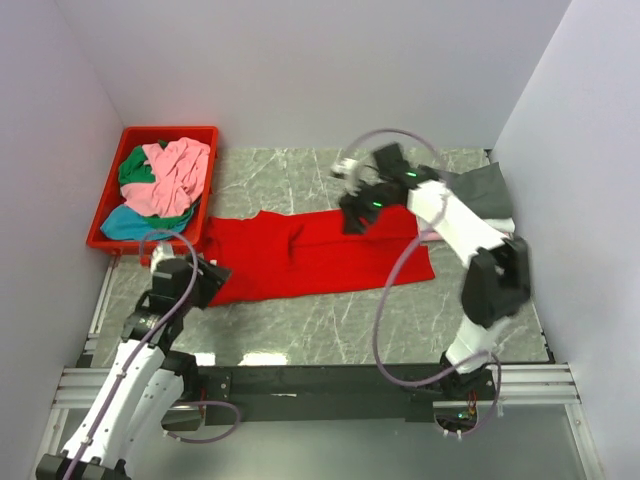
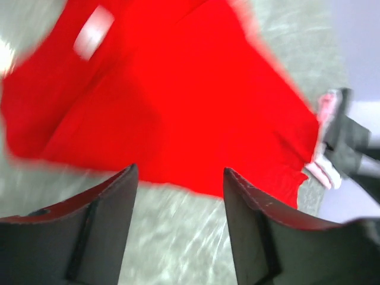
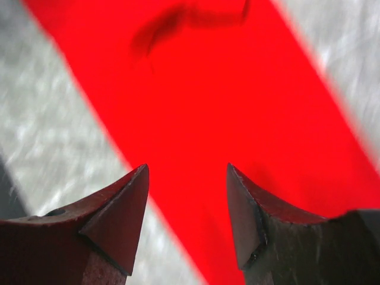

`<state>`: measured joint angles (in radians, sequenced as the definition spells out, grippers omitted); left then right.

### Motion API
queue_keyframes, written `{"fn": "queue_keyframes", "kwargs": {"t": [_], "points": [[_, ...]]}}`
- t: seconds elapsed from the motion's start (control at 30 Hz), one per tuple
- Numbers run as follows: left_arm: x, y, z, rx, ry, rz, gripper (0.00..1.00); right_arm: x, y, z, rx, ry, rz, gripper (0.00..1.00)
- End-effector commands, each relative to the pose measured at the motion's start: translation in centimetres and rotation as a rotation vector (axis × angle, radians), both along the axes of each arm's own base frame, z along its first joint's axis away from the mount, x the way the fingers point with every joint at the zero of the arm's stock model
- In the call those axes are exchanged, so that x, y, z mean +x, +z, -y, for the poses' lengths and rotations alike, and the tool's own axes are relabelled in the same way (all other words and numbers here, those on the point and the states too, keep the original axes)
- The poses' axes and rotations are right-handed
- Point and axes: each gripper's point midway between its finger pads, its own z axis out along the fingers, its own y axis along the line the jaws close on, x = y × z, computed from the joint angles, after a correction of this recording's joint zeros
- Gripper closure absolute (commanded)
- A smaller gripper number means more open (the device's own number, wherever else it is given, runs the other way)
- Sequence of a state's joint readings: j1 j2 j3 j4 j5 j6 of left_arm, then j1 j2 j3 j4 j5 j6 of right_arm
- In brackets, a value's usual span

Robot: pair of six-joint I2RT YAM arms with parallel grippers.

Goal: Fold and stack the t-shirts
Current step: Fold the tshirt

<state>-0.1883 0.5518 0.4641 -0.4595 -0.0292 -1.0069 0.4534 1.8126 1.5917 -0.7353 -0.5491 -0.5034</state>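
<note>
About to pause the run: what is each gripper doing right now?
Left gripper: open, empty, by the bright red cloth t-shirt.
Right gripper: open, empty, above it.

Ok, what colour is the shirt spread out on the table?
The shirt is bright red, clearest in the top external view.

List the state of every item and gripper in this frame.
red t-shirt: laid flat on the table, unstacked.
red bin: upright, holds unfolded shirts.
pink t-shirt: crumpled, topmost in bin.
green t-shirt: crumpled in bin.
teal t-shirt: crumpled in bin.
dark grey t-shirt: flat, far right, partly behind the right arm.
left gripper: fingers apart, empty.
right gripper: fingers apart, empty.
</note>
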Motion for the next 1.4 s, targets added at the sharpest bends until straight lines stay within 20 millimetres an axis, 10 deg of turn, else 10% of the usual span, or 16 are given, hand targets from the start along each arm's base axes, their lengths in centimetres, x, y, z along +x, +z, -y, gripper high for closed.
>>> {"fn": "queue_keyframes", "kwargs": {"t": [0.0,0.3,0.87,1.37], "points": [[-1.5,-2.9,0.5,-0.231,0.168,-0.17,0.39,-5.2,0.5,4.0,0.116,0.071,-0.087,0.38],[-1.6,-8.9,-1.0,-0.184,0.313,-0.343,0.4,-8.4,-2.9,14.8,0.101,-0.142,-0.131,0.38],[-3.4,-11.9,-6.1,-0.043,0.61,-0.413,0.44,-9.3,-8.3,23.2,0.02,-0.344,-0.215,0.38],[-2.0,-9.9,-7.3,-0.02,0.627,-0.287,0.97,-7.5,-12.6,26.0,-0.073,-0.5,-0.293,0.43]]}}
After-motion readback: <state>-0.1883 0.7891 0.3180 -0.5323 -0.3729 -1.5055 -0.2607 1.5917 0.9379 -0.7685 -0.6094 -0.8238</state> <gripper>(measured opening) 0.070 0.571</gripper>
